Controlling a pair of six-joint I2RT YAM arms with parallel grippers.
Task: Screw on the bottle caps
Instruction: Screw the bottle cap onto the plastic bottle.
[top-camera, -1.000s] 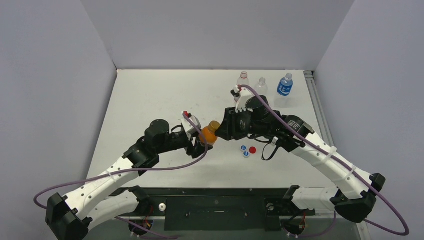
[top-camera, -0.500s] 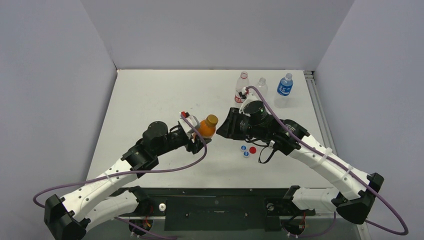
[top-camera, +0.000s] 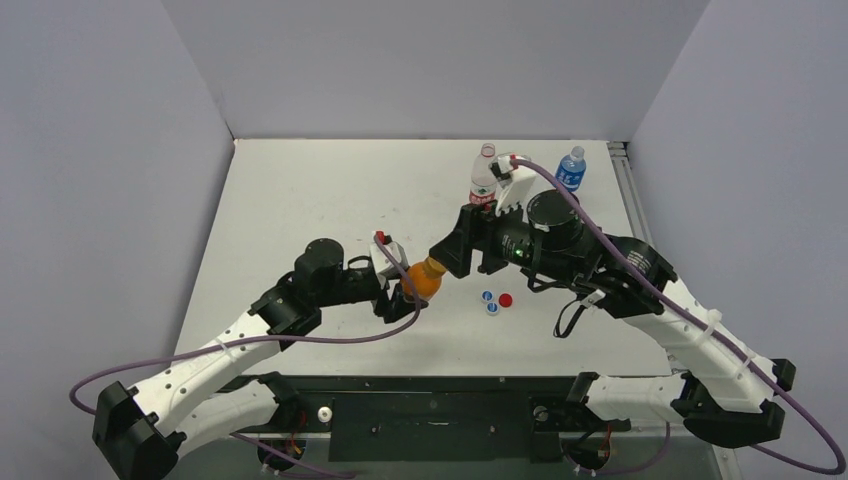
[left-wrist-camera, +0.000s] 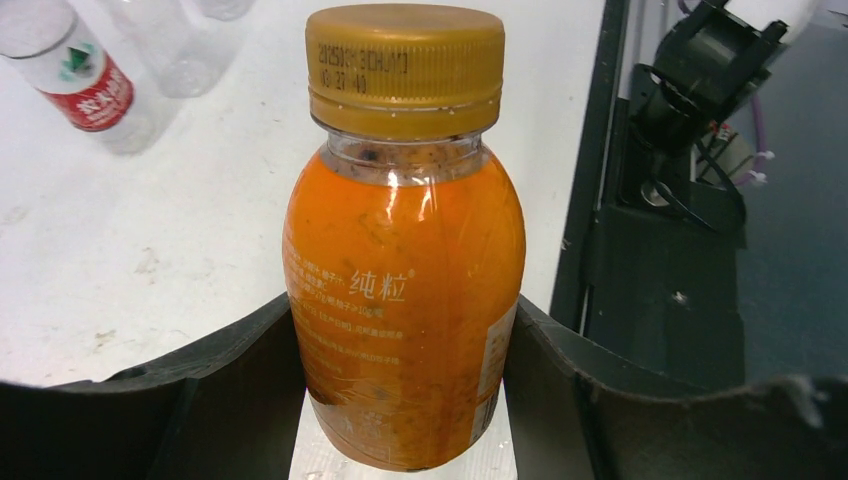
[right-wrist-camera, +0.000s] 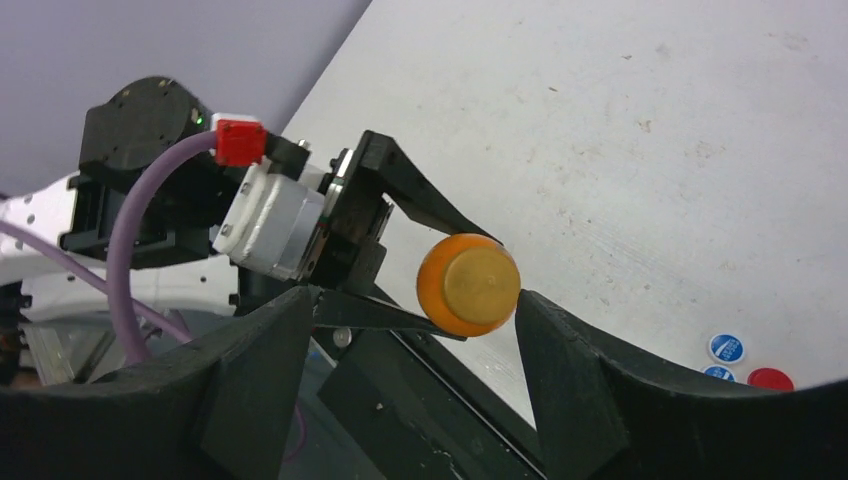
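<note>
My left gripper (top-camera: 408, 290) is shut on an orange juice bottle (top-camera: 423, 280), tilted with its top toward the right arm. In the left wrist view the fingers clamp the bottle (left-wrist-camera: 405, 300) on both sides, and an orange-gold cap (left-wrist-camera: 405, 65) sits on its neck. My right gripper (top-camera: 452, 252) is open just beyond that cap. In the right wrist view the cap (right-wrist-camera: 470, 283) faces the camera between the spread fingers, close to the right-hand one, with nothing gripped. Two blue-and-white caps (top-camera: 487, 296) (top-camera: 492, 308) and a red cap (top-camera: 506, 299) lie loose on the table.
At the back stand a red-labelled clear bottle (top-camera: 483, 181) and a blue-labelled bottle (top-camera: 570, 169); another clear bottle (left-wrist-camera: 165, 45) shows in the left wrist view. The loose caps (right-wrist-camera: 727, 347) lie just right of the held bottle. The table's near edge with its black frame (top-camera: 440, 385) is close.
My right gripper was shut at the bottle's cap and now stands open. The left arm has tipped the bottle toward the right arm. The right wrist has risen.
</note>
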